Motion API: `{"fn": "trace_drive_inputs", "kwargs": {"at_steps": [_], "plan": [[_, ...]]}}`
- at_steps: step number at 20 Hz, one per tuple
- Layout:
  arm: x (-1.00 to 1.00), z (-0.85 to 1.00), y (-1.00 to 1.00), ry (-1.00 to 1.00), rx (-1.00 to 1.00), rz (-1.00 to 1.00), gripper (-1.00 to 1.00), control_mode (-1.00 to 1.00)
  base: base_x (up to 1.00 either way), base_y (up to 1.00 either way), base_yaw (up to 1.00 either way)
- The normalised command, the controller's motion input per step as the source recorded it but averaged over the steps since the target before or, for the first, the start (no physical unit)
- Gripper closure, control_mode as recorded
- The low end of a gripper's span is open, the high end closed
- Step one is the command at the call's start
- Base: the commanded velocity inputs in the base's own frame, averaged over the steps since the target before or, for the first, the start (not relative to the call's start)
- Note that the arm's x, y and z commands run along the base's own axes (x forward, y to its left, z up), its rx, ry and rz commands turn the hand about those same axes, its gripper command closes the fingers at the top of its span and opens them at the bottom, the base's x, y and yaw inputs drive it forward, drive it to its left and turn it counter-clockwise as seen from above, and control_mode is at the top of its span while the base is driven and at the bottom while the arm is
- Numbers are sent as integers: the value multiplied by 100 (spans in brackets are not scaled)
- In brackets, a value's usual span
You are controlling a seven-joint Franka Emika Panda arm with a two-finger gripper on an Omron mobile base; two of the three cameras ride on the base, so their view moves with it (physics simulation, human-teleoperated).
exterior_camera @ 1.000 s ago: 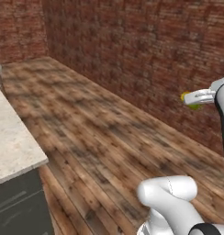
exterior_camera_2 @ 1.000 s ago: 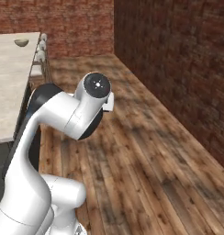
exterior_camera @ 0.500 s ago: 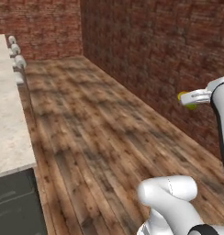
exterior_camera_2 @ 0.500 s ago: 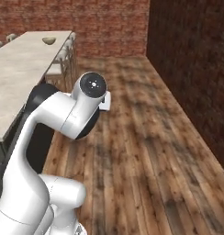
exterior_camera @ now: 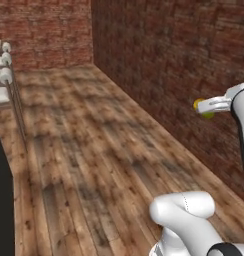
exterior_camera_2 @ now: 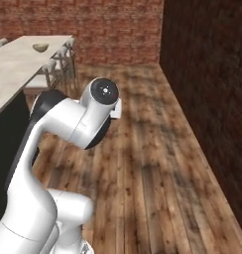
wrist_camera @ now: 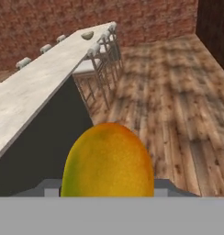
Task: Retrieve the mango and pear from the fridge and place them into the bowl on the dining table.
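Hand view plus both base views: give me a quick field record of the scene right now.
held: mango, orange-yellow with a green edge, close in front of the hand camera
gripper: raised at the right, shut on the fruit
bowl: on the dining table, far end
stools: white, lined along the table's edge
floor: wood planks
walls: red brick
pear: cannot tell where

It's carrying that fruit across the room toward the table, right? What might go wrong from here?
The mango sits between the end effector fingers, held high over the wooden floor; a jolt might drop it. The bowl is at the far end of the dining table, so reaching it past the stools might mean a bump.
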Motion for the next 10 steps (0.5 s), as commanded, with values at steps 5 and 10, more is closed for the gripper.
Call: {"fn": "trace_drive_inputs", "kwargs": {"at_steps": [5, 10], "plan": [[0, 0, 0, 0, 0, 0, 100, 100, 100, 9, 9], [0, 0, 0, 0, 0, 0, 100, 100, 100, 24, 24]]}}
